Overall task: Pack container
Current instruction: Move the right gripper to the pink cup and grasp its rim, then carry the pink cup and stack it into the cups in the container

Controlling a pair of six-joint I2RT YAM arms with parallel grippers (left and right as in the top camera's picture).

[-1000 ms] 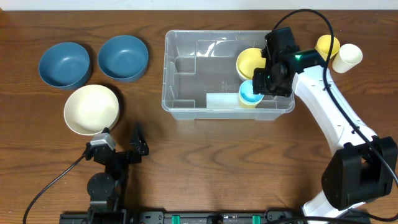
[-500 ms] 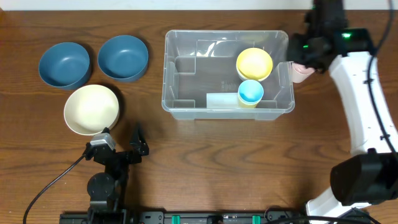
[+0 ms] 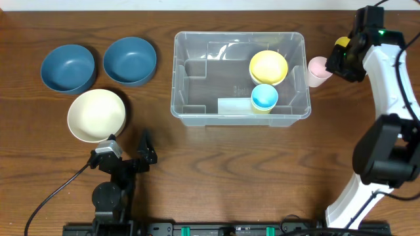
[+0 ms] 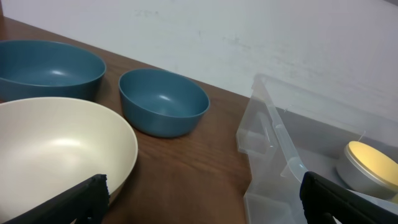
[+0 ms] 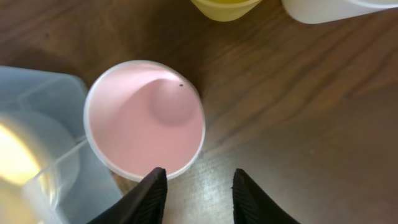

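The clear plastic container [image 3: 239, 108] stands at the table's middle and also shows in the left wrist view [image 4: 273, 143]. Inside it are a yellow cup [image 3: 268, 67] and a blue cup nested in a yellow one [image 3: 264, 97]. A pink cup [image 3: 317, 71] stands upright just outside the container's right wall. My right gripper [image 3: 342, 60] hovers beside it, open and empty. In the right wrist view its fingers [image 5: 199, 193] sit just past the pink cup's [image 5: 145, 118] rim. My left gripper [image 3: 125, 160] rests open at the table's front left, and its fingertips [image 4: 205, 205] hold nothing.
Two blue bowls [image 3: 67, 67] [image 3: 130, 60] and a cream bowl [image 3: 96, 115] sit left of the container. A yellow cup [image 5: 224, 7] and a white cup [image 5: 329, 9] stand behind the pink cup, mostly hidden under my right arm from overhead.
My right gripper has left the container, where it was at the blue cup, and swung right and back to the pink cup. The left arm has not moved.
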